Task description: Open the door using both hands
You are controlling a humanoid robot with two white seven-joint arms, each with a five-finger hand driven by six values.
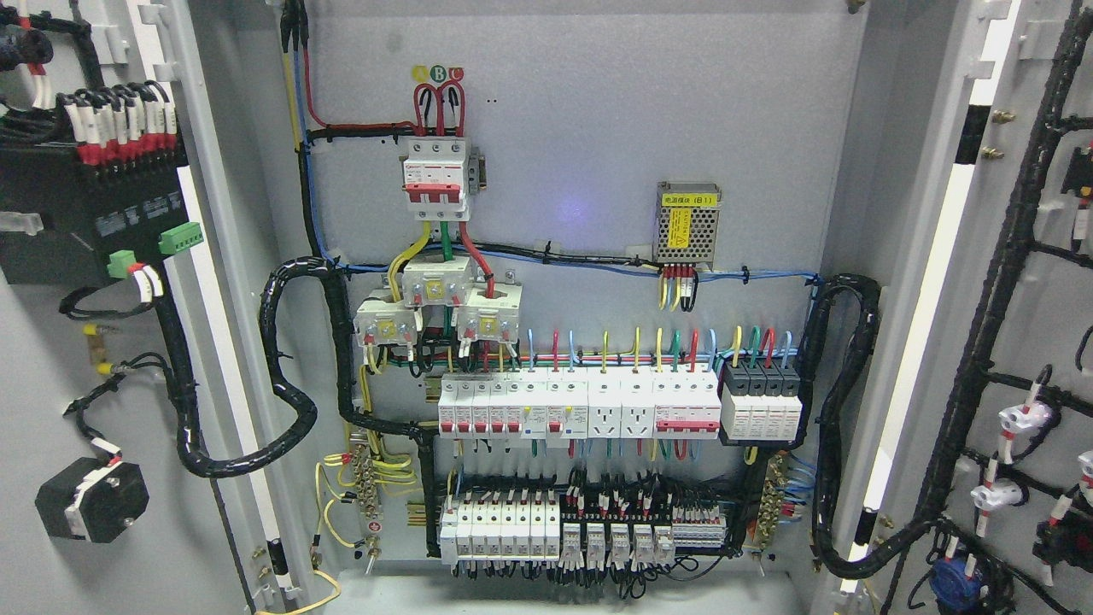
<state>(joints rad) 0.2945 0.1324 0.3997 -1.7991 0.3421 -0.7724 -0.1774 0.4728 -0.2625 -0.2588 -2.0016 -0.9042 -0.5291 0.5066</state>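
Both doors of the electrical cabinet stand swung wide. The left door [51, 359] shows its inner face with a black terminal block and wiring. The right door [1037, 342] shows its inner face with black cable looms and white connectors. Between them the grey back panel [598, 128] lies in full view, with a red and white main breaker [436, 175], a row of white breakers [581, 406] and a lower row of relays [581, 530]. Neither of my hands nor either arm shows in the head view.
Thick black wrapped cable bundles loop from the panel to the left door [282, 376] and to the right door [841, 410]. A perforated metal power supply [686, 224] sits at the upper right of the panel. The cabinet floor [581, 594] runs along the bottom.
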